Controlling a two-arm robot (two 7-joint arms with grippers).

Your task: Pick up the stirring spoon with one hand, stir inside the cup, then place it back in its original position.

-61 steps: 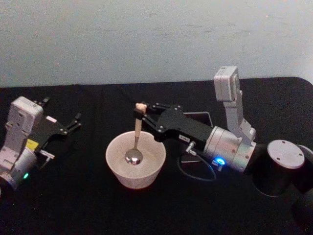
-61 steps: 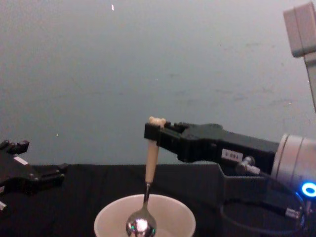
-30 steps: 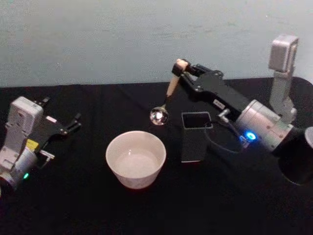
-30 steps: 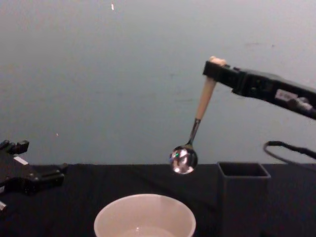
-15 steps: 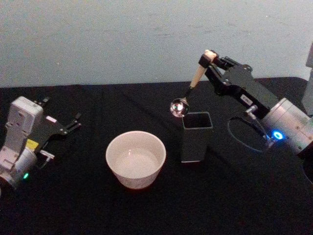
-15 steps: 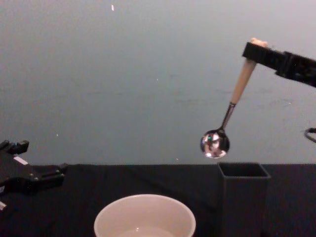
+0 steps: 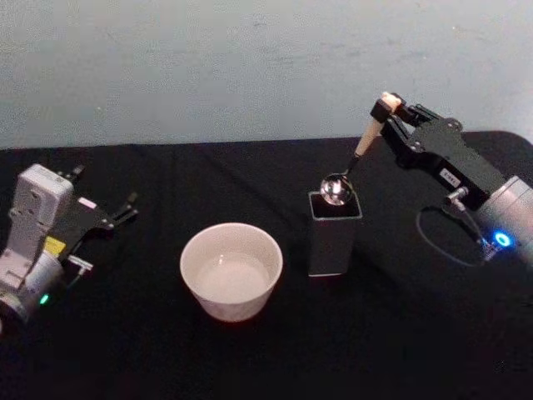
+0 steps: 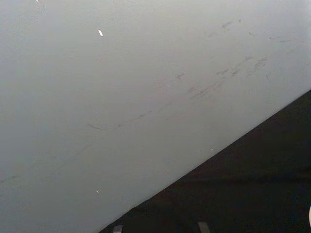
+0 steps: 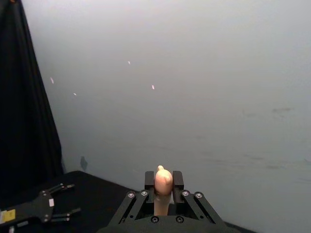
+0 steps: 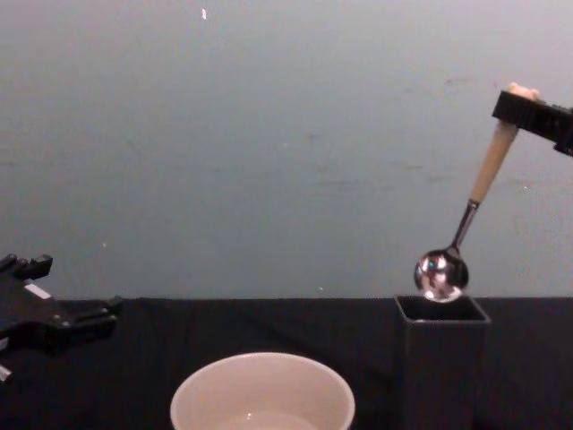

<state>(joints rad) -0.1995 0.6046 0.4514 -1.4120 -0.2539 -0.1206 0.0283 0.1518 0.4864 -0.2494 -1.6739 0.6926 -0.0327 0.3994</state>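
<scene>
My right gripper [image 7: 388,112] is shut on the top of the stirring spoon [image 7: 356,152], whose cream handle slants down to a shiny round bowl. In the chest view the stirring spoon [image 10: 477,193] hangs with its bowl just above the open mouth of the dark grey holder [image 10: 441,367]. The right wrist view shows the bear-head end of the stirring spoon [image 9: 163,183] pinched between the right gripper [image 9: 164,180] fingers. The cream-white cup [image 7: 231,271] stands on the black table, left of the holder [image 7: 334,238]. My left gripper [image 7: 121,211] rests open at the far left, well away from the cup [image 10: 262,396].
A black cloth covers the table [image 7: 166,350], and a pale wall rises right behind it. A black cable [image 7: 445,242] loops below my right arm, to the right of the holder. My left gripper [image 10: 85,319] sits low over the cloth at the left edge.
My right gripper has carried the spoon up out of the cup and rightward, then lowered it until its bowl hangs just over the holder's mouth. The left arm has stayed put.
</scene>
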